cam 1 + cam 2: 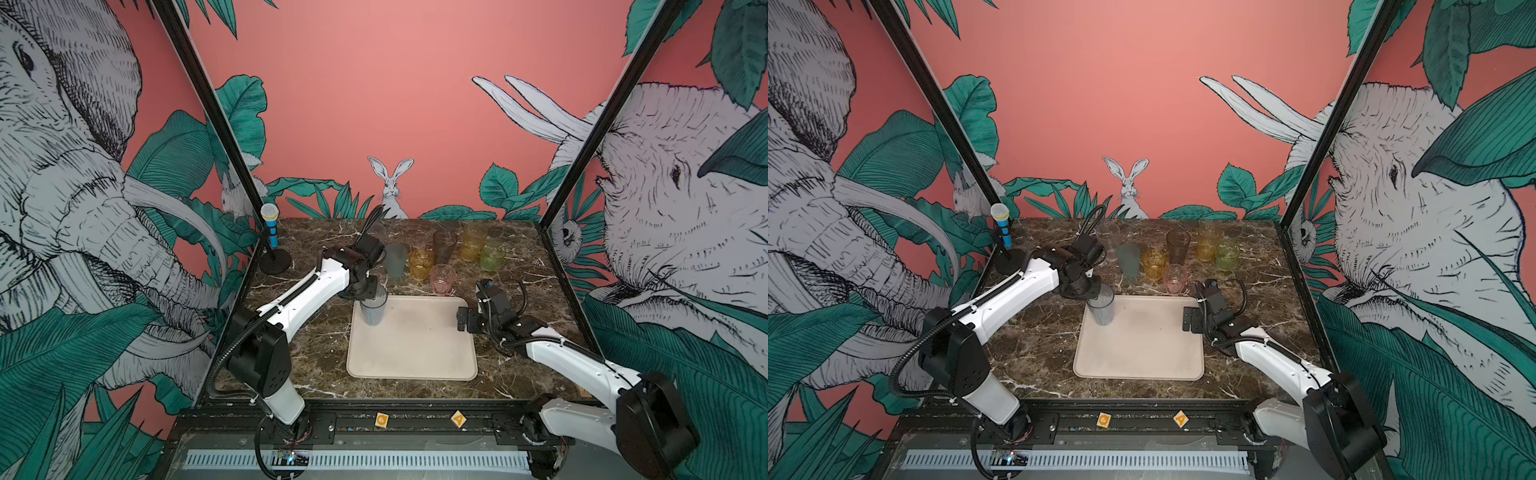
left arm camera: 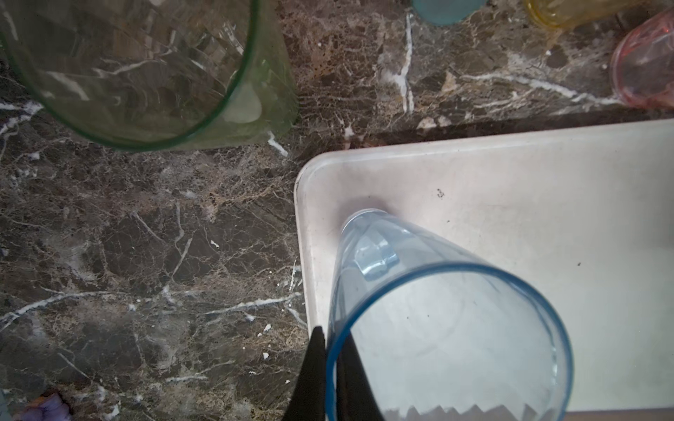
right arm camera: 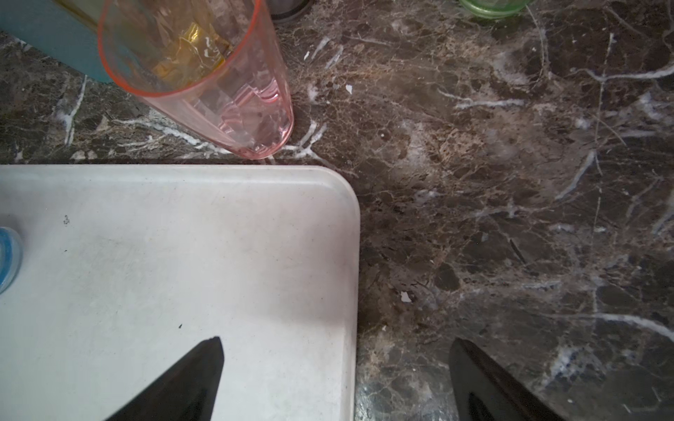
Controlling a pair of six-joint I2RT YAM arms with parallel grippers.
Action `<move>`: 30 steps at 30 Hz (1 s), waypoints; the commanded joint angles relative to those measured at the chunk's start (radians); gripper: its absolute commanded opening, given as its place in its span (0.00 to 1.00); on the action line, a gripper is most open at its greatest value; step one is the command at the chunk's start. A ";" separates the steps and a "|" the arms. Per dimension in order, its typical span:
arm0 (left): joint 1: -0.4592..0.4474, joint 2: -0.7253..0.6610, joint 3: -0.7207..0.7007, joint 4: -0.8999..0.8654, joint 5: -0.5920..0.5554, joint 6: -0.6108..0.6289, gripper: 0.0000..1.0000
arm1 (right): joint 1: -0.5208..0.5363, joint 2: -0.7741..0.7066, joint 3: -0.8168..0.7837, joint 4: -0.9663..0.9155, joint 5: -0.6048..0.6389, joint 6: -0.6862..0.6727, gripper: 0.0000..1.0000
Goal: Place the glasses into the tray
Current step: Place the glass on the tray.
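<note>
The cream tray lies mid-table. My left gripper is shut on the rim of a tall grey glass, one finger inside and one outside. The glass stands upright in the tray's far left corner, its base at or just above the floor. My right gripper hangs open and empty over the tray's far right corner. Behind the tray stand a frosted teal glass, an amber, a pink, a smoky brown, a yellow, a green and a clear one.
A blue toy microphone on a black round stand sits at the table's far left corner. Black frame posts rise at both far corners. Two small yellow blocks sit on the front rail.
</note>
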 commanded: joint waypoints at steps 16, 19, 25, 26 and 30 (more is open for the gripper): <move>0.029 0.011 0.005 0.013 0.019 -0.029 0.25 | -0.013 -0.005 -0.018 0.027 -0.011 0.013 0.99; 0.030 0.007 0.019 -0.004 0.010 -0.030 0.30 | -0.015 -0.006 -0.020 0.029 -0.013 0.013 0.99; 0.030 -0.008 0.058 -0.048 -0.002 -0.025 0.37 | -0.016 -0.009 -0.021 0.028 -0.012 0.015 0.99; 0.029 -0.012 0.066 -0.058 -0.007 -0.024 0.41 | -0.016 -0.011 -0.022 0.028 -0.013 0.015 0.99; 0.034 -0.021 0.096 -0.096 -0.021 -0.024 0.51 | -0.016 -0.012 -0.024 0.029 -0.013 0.016 0.99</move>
